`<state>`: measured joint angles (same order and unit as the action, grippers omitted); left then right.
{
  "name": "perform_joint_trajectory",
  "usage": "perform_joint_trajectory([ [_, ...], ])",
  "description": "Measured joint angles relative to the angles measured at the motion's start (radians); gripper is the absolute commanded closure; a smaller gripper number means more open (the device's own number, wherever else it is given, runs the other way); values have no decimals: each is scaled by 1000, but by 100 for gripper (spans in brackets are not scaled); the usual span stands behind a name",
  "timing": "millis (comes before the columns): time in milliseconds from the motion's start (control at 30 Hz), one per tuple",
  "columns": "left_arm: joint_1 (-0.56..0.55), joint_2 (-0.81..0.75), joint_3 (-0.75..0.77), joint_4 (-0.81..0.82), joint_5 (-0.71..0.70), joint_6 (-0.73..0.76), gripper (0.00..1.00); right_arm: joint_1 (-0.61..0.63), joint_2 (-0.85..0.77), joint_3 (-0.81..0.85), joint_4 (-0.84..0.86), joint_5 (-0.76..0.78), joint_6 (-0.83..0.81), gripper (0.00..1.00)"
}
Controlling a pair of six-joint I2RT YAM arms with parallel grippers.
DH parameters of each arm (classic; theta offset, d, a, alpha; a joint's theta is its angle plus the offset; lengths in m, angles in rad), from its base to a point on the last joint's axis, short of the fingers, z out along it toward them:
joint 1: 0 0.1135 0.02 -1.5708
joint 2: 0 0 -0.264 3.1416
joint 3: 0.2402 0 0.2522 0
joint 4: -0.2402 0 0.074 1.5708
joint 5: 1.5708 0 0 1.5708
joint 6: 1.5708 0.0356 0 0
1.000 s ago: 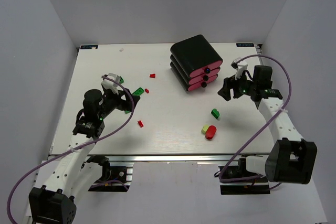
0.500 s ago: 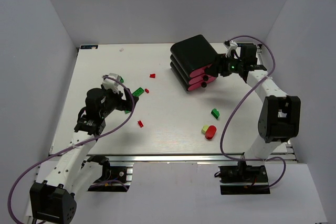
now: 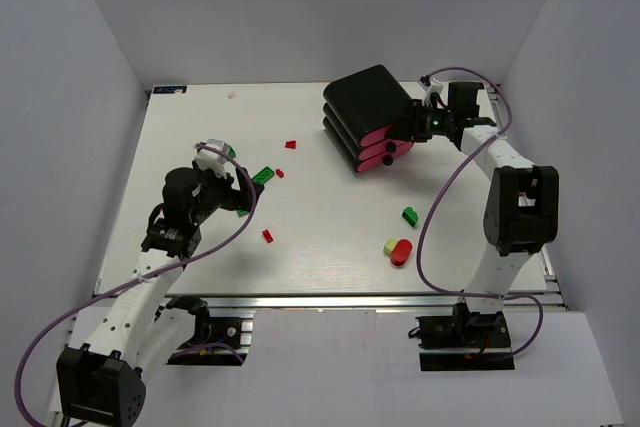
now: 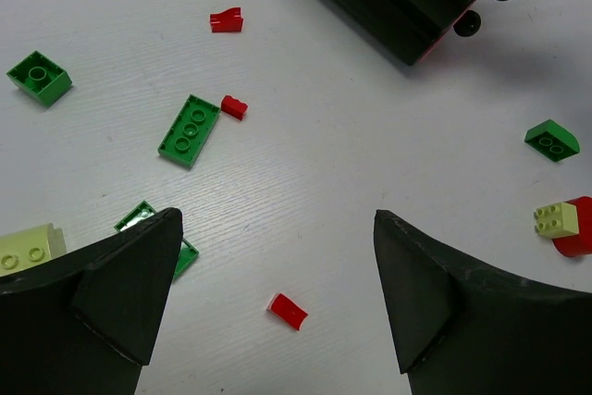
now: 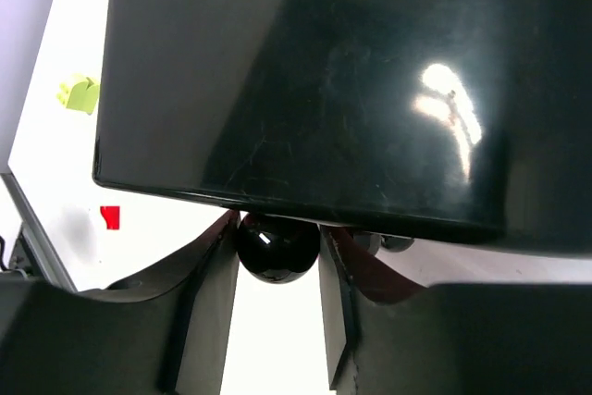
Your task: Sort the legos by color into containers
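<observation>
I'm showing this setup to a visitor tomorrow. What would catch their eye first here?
The glossy black cabinet with pink drawers at the table's far right stands out, with the right end effector at its front, fingers hugging a dark round knob. Next come the red and green legos scattered at left-centre, below the open left end effector.

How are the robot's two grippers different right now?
The left gripper is wide open and holds nothing; the right gripper is shut on a drawer knob. The left gripper hangs over scattered bricks; the right gripper is at the black cabinet. Both have two dark fingers.
</observation>
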<state>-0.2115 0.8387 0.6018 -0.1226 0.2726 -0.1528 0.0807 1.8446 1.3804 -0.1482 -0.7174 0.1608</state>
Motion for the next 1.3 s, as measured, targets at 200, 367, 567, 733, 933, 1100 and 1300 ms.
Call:
perform_joint_trajectory([
  [200,0,0,0,-1,-1,3,6,0,-35,-54,48,14,-15,86],
  [367,0,-3,0,-5,-5,3,6,-9,-141,-169,51,49,-55,85],
  [567,0,-12,0,-8,-23,3,6,-27,-256,-285,39,69,-91,78],
  [733,0,-11,2,-18,-47,3,5,-38,-296,-326,31,68,-104,39],
  [933,0,11,11,-44,-90,2,2,-42,-296,-324,19,49,-134,14],
  [1100,0,34,19,-61,-123,-1,2,-45,-344,-349,-8,50,-195,15],
  [1300,0,70,33,-87,-155,-6,13,-51,-537,-476,-29,86,-286,25],
])
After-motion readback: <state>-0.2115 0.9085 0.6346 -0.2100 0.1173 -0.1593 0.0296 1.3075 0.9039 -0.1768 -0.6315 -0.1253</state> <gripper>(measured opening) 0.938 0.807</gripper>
